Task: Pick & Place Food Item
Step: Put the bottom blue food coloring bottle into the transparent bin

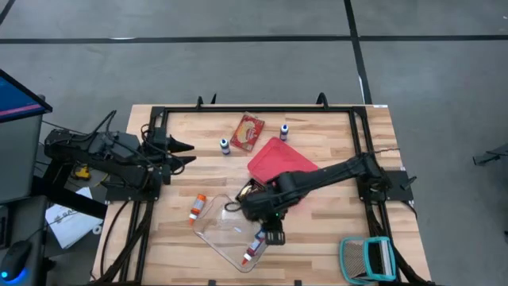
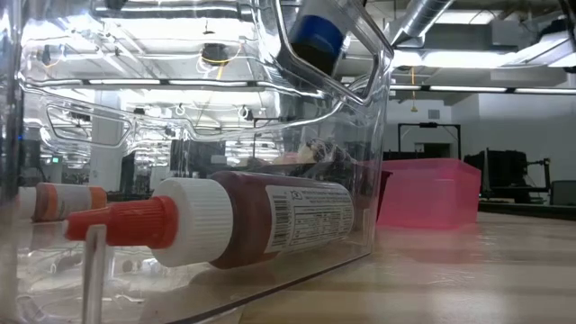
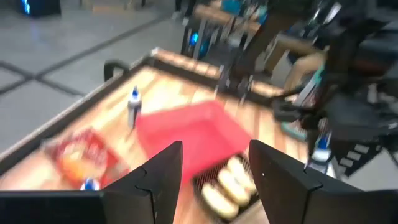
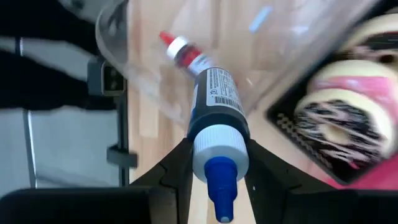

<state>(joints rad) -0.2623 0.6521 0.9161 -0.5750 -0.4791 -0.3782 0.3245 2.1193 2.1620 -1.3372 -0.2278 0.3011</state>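
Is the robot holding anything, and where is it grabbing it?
The right gripper pinches a blue-capped bottle by its white collar. The left gripper holds nothing.

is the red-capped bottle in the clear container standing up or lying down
Lying down. The red-capped bottle rests on its side on the floor of the clear container, nozzle pointing sideways in the low view.

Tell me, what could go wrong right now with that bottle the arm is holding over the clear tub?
The right gripper pinches the blue-capped bottle only near its cap, so it might swing or slip. A red-capped bottle already lies in the clear container; the dropped one may knock it or the wall.
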